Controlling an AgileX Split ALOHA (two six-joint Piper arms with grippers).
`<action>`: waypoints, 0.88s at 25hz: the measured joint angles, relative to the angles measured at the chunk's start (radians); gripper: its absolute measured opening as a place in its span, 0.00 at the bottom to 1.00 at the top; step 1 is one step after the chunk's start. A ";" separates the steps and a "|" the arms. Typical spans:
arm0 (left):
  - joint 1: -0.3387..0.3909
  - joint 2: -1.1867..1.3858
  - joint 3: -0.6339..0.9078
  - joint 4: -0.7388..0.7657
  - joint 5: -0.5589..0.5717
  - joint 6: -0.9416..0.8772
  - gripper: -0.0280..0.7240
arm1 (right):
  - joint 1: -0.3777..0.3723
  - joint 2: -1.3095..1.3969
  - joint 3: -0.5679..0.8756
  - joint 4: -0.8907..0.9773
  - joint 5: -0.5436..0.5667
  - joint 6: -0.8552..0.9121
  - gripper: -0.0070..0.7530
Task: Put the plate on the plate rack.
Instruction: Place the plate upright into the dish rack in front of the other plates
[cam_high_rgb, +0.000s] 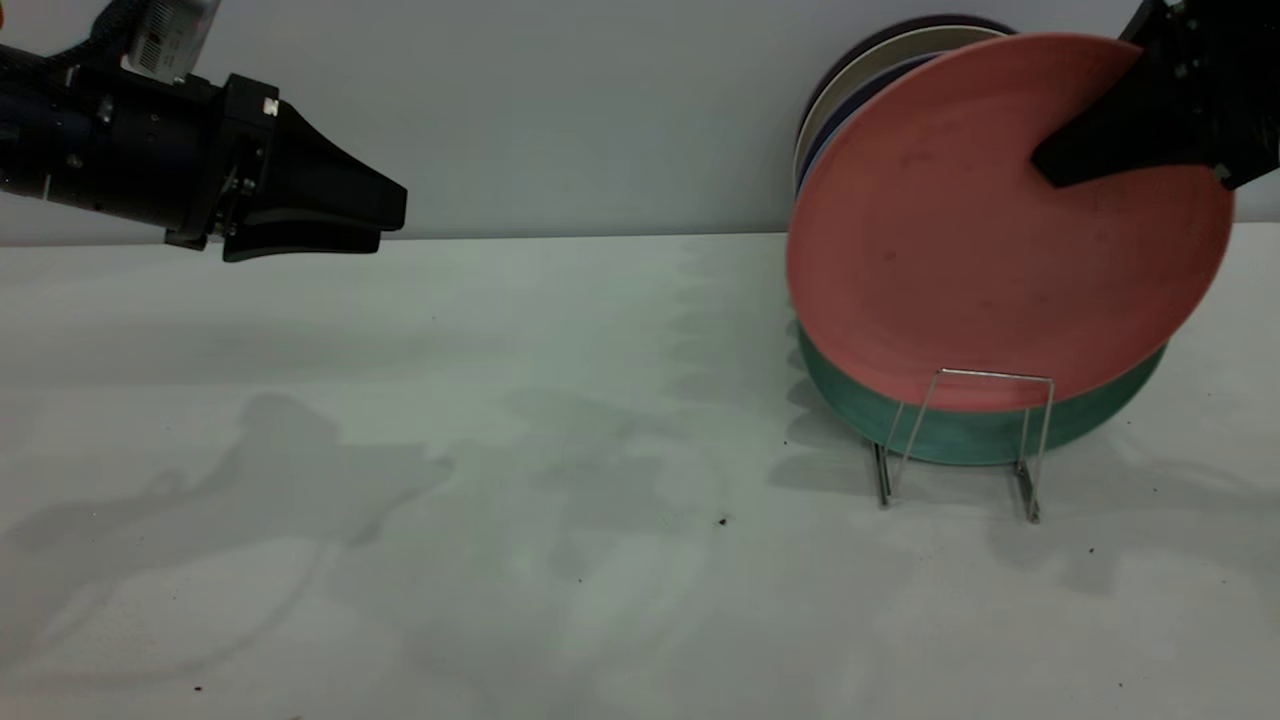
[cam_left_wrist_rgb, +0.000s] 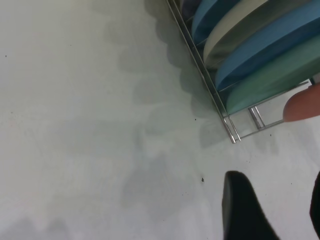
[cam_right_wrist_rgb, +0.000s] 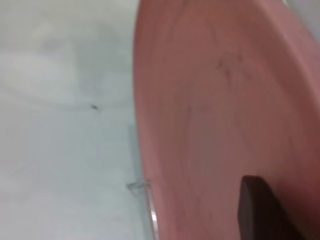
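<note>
Rack (cam_high_rgb: 965, 440) waits below; my right hand (cam_high_rgb: 1060, 160) grips the plate (cam_high_rgb: 980, 240) overhead; next, lower it into the front slot.

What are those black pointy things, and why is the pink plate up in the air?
They are the grippers of two robot arms, like hands. One picture looks at both arms from the front; the other two come from small cameras on the wrists. The right gripper is pinching the round salmon-pink plastic plate and holding it above the thin silver wire plate rack on the white table. A teal-green plate already stands in the rack, with blue and beige plates behind it. The left gripper hangs over the table on the other side, holding nothing.
</note>
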 joint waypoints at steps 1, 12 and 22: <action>0.000 0.000 0.000 0.000 0.000 0.000 0.53 | 0.000 0.009 -0.002 0.000 0.013 0.000 0.25; 0.000 0.000 0.000 0.000 0.000 0.000 0.53 | 0.000 0.043 -0.002 0.000 0.045 0.036 0.31; 0.000 0.000 0.000 0.000 -0.007 -0.019 0.53 | 0.000 0.041 -0.002 -0.003 0.031 0.230 0.47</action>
